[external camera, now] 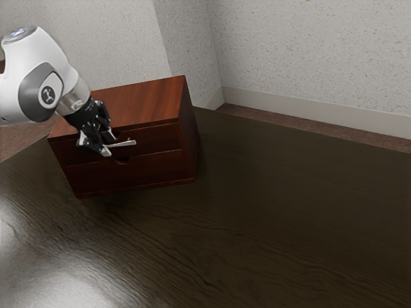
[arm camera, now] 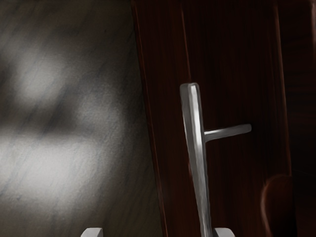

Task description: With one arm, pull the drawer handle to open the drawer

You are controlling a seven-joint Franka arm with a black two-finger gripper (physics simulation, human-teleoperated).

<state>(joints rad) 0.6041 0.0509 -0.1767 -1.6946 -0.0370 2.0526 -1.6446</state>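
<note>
Dark glossy wood counter (external camera: 270, 231) is carrying a reddish-brown wooden drawer box (external camera: 157, 102) at the exterior view's left; black two-finger hand (external camera: 103, 146) is sitting spread around the box's silver bar handle (external camera: 125, 143), not pinching it.

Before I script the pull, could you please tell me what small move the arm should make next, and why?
Probably close the fingers on the metal handle: it lies between them, not yet clamped, and the upper drawer looks shut.
</note>
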